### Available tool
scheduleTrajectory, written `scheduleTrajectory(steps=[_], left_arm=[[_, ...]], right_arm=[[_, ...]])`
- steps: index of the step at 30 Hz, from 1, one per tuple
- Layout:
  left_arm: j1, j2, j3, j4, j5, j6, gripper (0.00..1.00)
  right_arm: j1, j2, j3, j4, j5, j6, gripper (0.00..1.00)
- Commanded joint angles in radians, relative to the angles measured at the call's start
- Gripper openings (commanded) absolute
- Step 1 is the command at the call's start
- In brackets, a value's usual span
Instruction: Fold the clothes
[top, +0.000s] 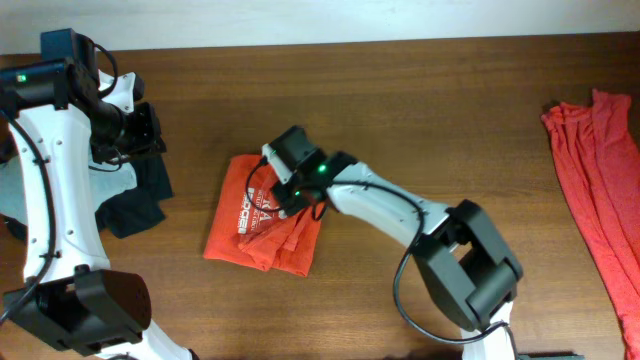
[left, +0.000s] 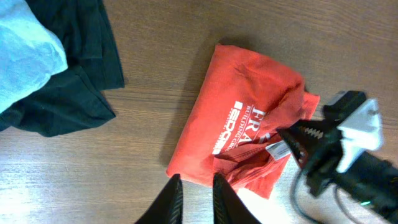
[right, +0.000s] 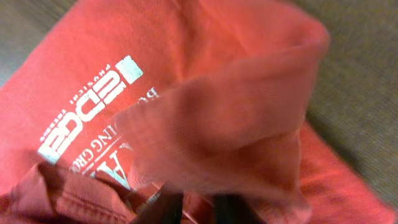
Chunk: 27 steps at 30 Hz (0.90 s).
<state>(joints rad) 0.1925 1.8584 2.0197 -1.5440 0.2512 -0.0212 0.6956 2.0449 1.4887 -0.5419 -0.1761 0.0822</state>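
Orange-red cotton: the T-shirt (top: 250, 228) lies at the centre of the overhead frame on the tabletop (top: 430, 100), brought to a compact rectangle with the white lettering up. The right fingers (top: 288, 203) sit over its upper right part. Dark garments (top: 140, 200) lie at the left and another red cloth (top: 600, 170) at the right edge.

In the left wrist view the left fingers (left: 198, 200), at bottom centre, stand narrowly apart with nothing between them, above bare wood.

In the right wrist view a loose fold rises in front of the right fingers at the bottom edge — whether they pinch it I cannot tell.

I judge the folding mostly done — the rumpled lower right edge is not yet laid flat.
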Motion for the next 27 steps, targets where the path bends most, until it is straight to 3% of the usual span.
scheduleTrajectory(steps=[1, 4, 7, 10, 15, 18, 24, 27], left_arm=[[0.005, -0.017, -0.068, 0.023, 0.006, 0.027, 0.19], [0.000, -0.017, -0.203, 0.071, 0.068, 0.037, 0.19], [-0.019, -0.017, -0.307, 0.122, 0.094, 0.053, 0.18], [-0.019, -0.017, -0.346, 0.160, 0.094, 0.051, 0.15], [0.031, -0.057, -0.271, 0.159, 0.110, 0.034, 0.15], [0.047, -0.094, -0.229, 0.146, 0.112, 0.034, 0.16], [0.046, -0.149, -0.220, 0.135, 0.109, 0.034, 0.21], [0.046, -0.152, -0.220, 0.121, 0.108, 0.034, 0.20]], right_arm=[[-0.027, -0.116, 0.023, -0.007, -0.116, -0.037, 0.26], [-0.071, -0.182, 0.023, -0.039, -0.112, -0.036, 0.37], [-0.092, -0.208, 0.023, -0.053, -0.179, -0.023, 0.39], [-0.081, -0.199, 0.022, -0.026, -0.309, -0.022, 0.28], [-0.006, -0.122, 0.022, 0.092, -0.303, -0.019, 0.26], [0.034, -0.065, 0.022, 0.162, -0.224, 0.047, 0.20], [0.061, 0.045, 0.022, 0.217, -0.060, 0.087, 0.18], [0.041, 0.051, 0.023, 0.149, 0.139, 0.125, 0.08]])
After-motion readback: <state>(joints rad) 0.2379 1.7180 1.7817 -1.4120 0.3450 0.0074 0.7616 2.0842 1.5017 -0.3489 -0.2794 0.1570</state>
